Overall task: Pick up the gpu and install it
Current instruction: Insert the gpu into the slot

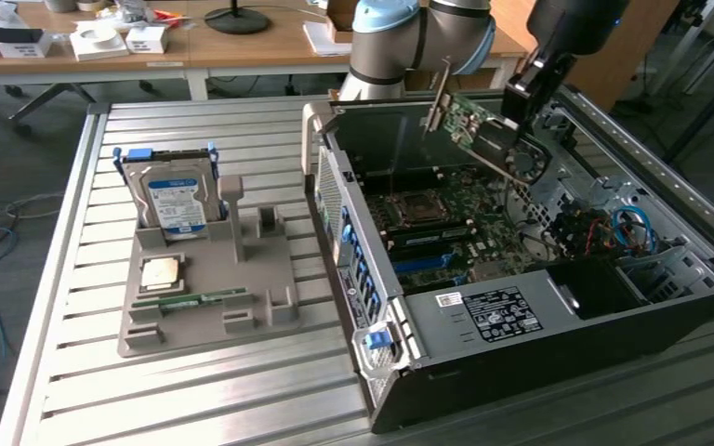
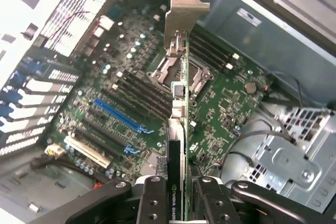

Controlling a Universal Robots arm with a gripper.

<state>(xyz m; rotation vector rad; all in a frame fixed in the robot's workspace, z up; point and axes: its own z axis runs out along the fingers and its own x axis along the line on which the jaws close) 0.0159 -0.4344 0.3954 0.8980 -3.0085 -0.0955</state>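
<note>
— Exterior view?
— The gripper (image 1: 515,104) pinches the gpu (image 1: 471,125), tilted above the open case (image 1: 519,390); its lower edge is lost against the motherboard (image 1: 431,223) behind.
— Wrist view?
— The gpu (image 2: 181,124) hangs edge-on, clamped between the fingers (image 2: 152,203), seemingly clear of the motherboard (image 2: 131,103); its near end is cut off.

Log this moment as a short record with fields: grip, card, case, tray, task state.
grip: jaws shut on the gpu, held by one edge
card: in the air above the motherboard, tilted, not seated in a slot
case: computer case lies on its side, open on top
tray: grey tray at the exterior view's left holds the hard drive upright and a memory stick lying flat
task state: card picked up, not yet installed
</note>
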